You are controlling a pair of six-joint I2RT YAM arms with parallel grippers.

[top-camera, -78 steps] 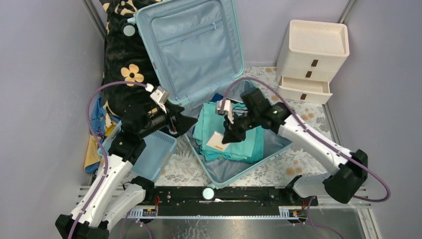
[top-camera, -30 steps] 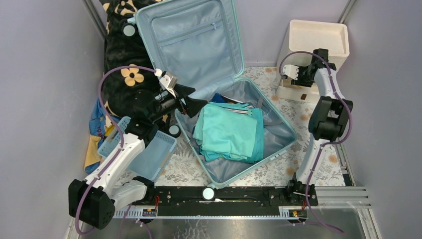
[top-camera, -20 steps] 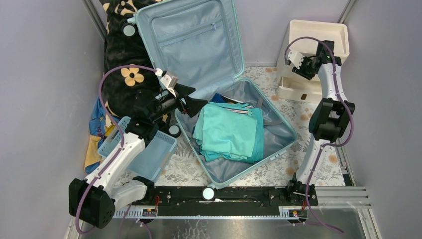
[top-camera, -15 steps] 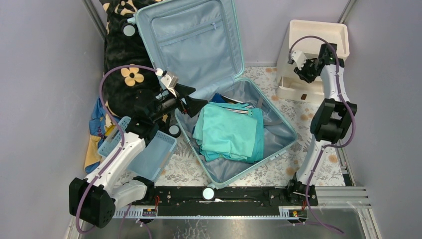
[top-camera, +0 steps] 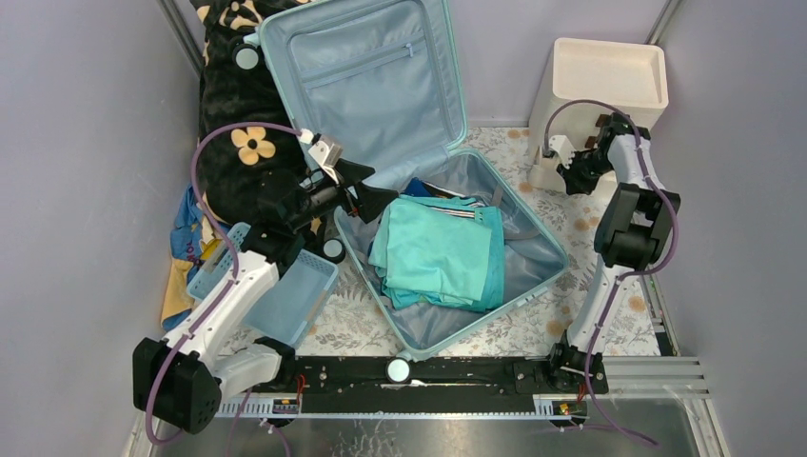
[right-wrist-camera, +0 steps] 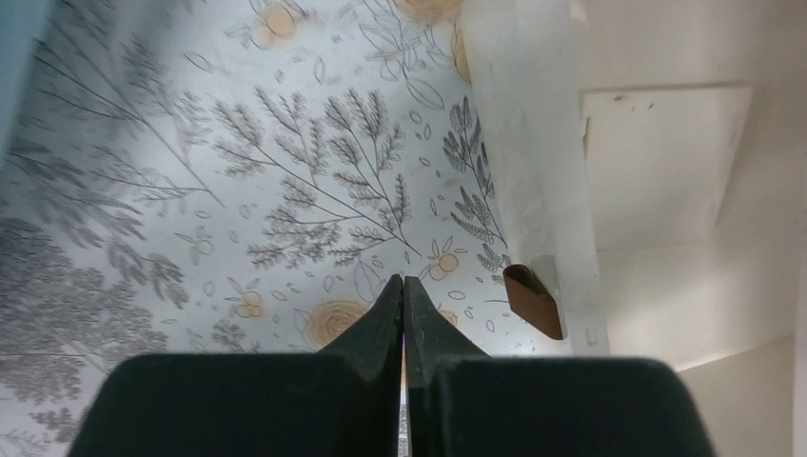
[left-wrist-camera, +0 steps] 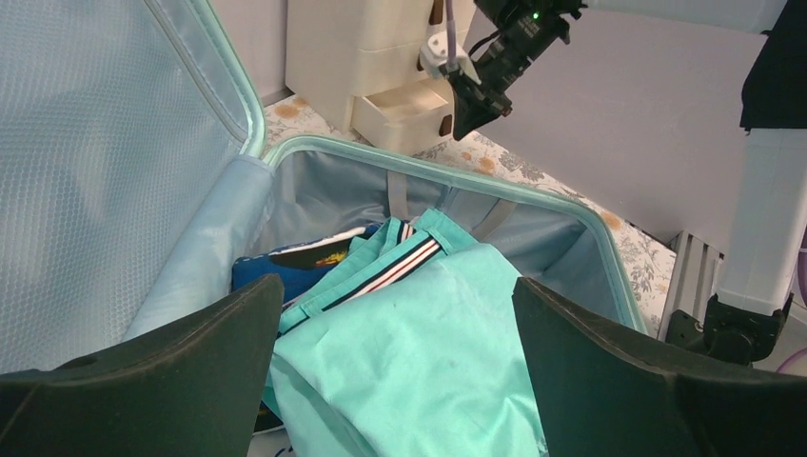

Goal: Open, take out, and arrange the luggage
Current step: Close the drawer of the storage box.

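The luggage [top-camera: 529,255] lies open on the floral mat, its lid [top-camera: 371,86] propped upright at the back. Folded teal clothes [top-camera: 438,252] fill the base, with a dark blue item [left-wrist-camera: 285,267] under them. My left gripper [top-camera: 379,190] hangs open over the base's left rim, and in the left wrist view its jaws [left-wrist-camera: 397,286] frame the teal clothes [left-wrist-camera: 428,352] without touching them. My right gripper [top-camera: 574,183] is shut on nothing. It points down at the mat just in front of the open bottom drawer [right-wrist-camera: 533,143], beside the brown handle [right-wrist-camera: 533,300].
The cream drawer unit [top-camera: 600,86] stands at the back right, bottom drawer pulled out. A small blue basket [top-camera: 285,295] sits left of the luggage. A black flowered blanket [top-camera: 238,124] is piled at the back left. Walls close in on both sides.
The right arm swung from the suitcase to the drawer unit, came down in front of the bottom drawer and shut its jaws empty. The left arm has held still for the last second.
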